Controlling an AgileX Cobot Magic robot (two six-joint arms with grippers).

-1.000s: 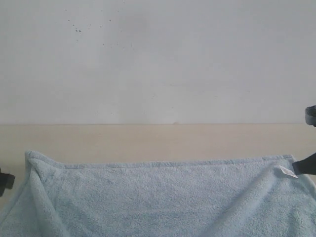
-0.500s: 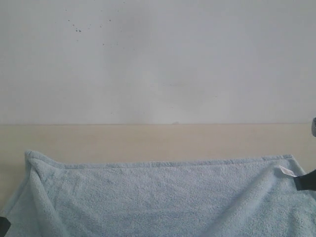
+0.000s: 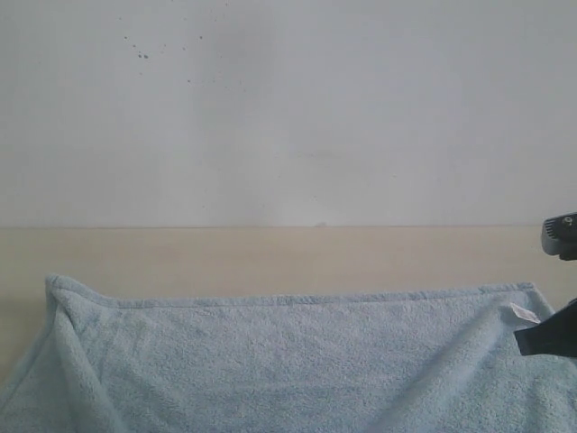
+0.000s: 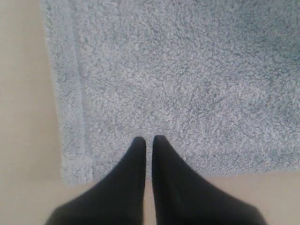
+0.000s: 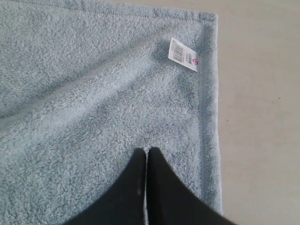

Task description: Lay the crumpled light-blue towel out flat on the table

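The light-blue towel (image 3: pixel 288 361) lies opened out across the near part of the beige table (image 3: pixel 270 257), its hemmed far edge running nearly straight. Its left side (image 3: pixel 68 352) still rises in a fold. A white tag (image 3: pixel 526 313) sits by the far right corner. My right gripper (image 3: pixel 527 341) is at the right edge, shut, its tips (image 5: pixel 146 151) over the towel (image 5: pixel 93 93) a little way in from the hem and short of the tag (image 5: pixel 183 55). My left gripper (image 4: pixel 147 139) is shut above the towel's (image 4: pixel 187 84) near corner; the exterior view does not show it.
A plain white wall (image 3: pixel 288 108) stands behind the table's far edge. Bare table (image 5: pixel 262 117) shows beside the towel's right hem, and more (image 4: pixel 23 117) beside its left hem. A dark part of the right arm (image 3: pixel 559 236) hangs at the right border.
The left gripper slid down the left border and out of the exterior view. The right gripper drew back from the tagged corner toward the near side. The towel stayed put.
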